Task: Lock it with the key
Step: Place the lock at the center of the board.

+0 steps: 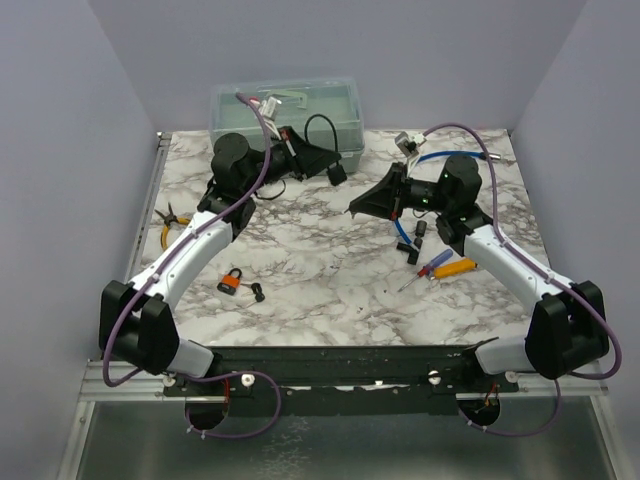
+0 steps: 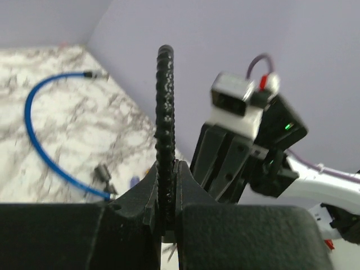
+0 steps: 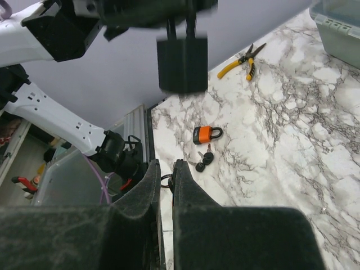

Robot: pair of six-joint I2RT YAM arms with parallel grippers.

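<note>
My left gripper (image 1: 322, 160) is shut on the black ribbed cable shackle (image 2: 165, 107) of a black lock. The lock's black body (image 3: 181, 62) hangs below the gripper in the air, and shows in the top view (image 1: 338, 175) too. My right gripper (image 1: 356, 207) points left toward that lock, a short way below and to its right. Its jaws (image 3: 165, 167) are shut on a small metal key ring (image 3: 166, 181); the key itself is hidden between the fingers. An orange padlock (image 1: 231, 282) with loose keys (image 1: 258, 293) lies on the table at front left.
A clear plastic bin (image 1: 288, 110) stands at the back. Yellow-handled pliers (image 1: 172, 222) lie at the left edge. A blue cable (image 1: 440, 156), small black parts (image 1: 415, 238), a screwdriver (image 1: 432, 264) and a yellow tool (image 1: 456, 267) lie under the right arm.
</note>
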